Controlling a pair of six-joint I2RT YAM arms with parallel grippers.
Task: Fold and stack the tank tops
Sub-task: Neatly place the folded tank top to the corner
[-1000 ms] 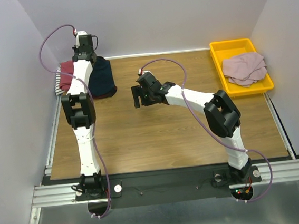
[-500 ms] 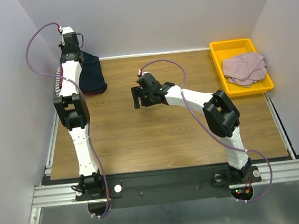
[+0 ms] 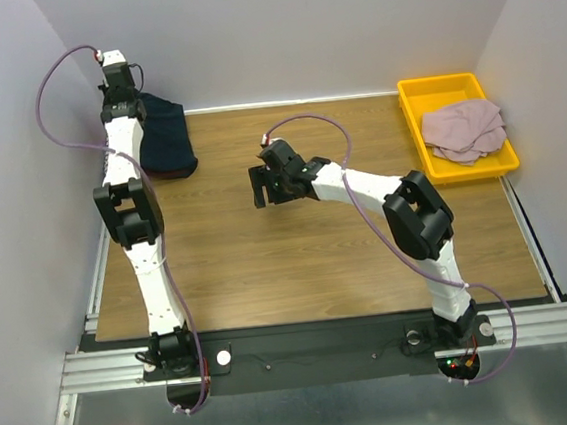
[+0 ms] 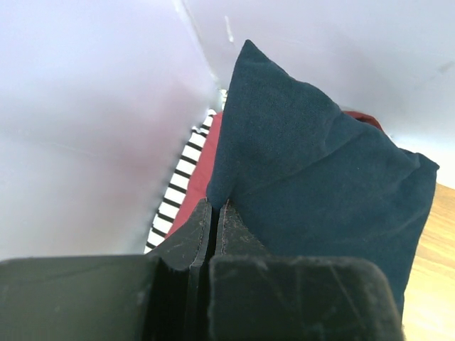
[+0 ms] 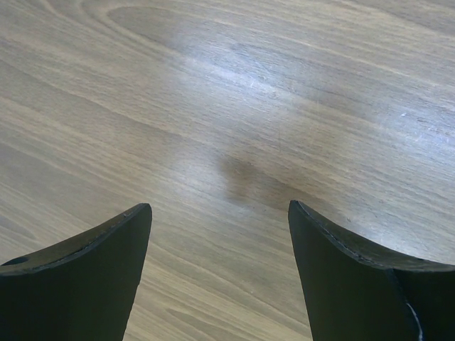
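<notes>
The right hand (image 5: pixel 219 207) hangs wide open, empty, over bare bench (image 5: pixel 234 85). Farther back, the left hand (image 4: pixel 215 213) pinches the folded navy top (image 4: pixel 313 177) by its edge, over the dark-red top (image 4: pixel 202 170) and striped top (image 4: pixel 178 192) in the far-left corner. This looks like the stacking step. Next: release, then fetch the pink top (image 3: pixel 464 127).

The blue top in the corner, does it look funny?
Yes. The navy top is not lying flat on the red top and striped top. The shut left gripper pinches its edge, so it stands in a peak by the wall.
</notes>
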